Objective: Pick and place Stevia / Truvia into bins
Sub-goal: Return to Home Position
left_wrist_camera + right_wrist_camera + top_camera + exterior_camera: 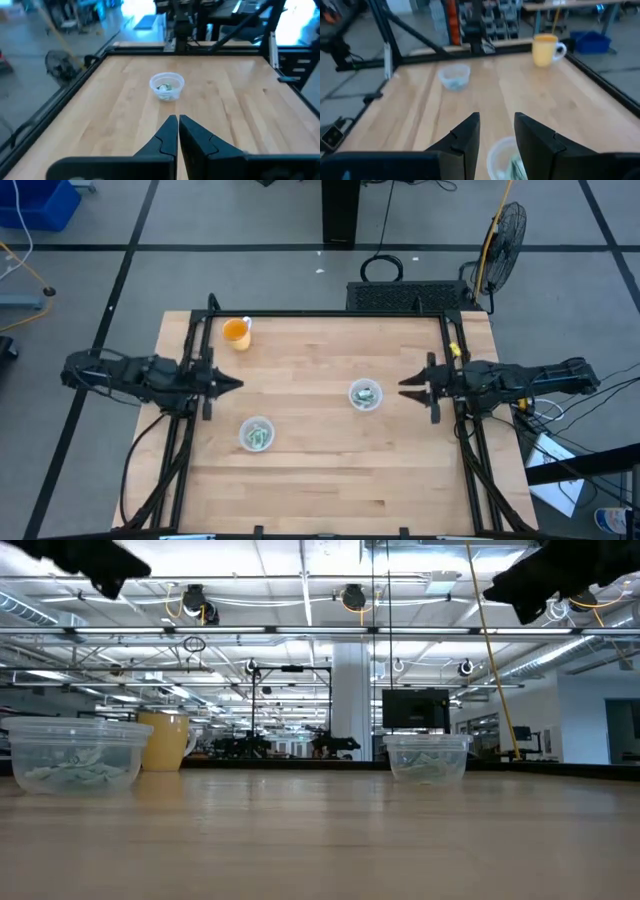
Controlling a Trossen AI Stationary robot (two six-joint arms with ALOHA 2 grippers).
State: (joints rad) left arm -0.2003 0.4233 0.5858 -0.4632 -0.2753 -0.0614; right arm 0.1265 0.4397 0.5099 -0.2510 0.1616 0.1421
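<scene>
From here, the packets (366,393) I can see lie inside the two bins (243,434) on the tabletop (320,480). The left end effector (236,385) hangs clenched and empty at its edge. The right end effector (404,388), released and empty, hangs near one bin. I'd say homing well means keeping high and drawing straight back, never sweeping across that bin.

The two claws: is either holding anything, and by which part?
Nothing is held. The left claw, shut, and the right claw, open, are both empty, at opposite edges of the table.
</scene>
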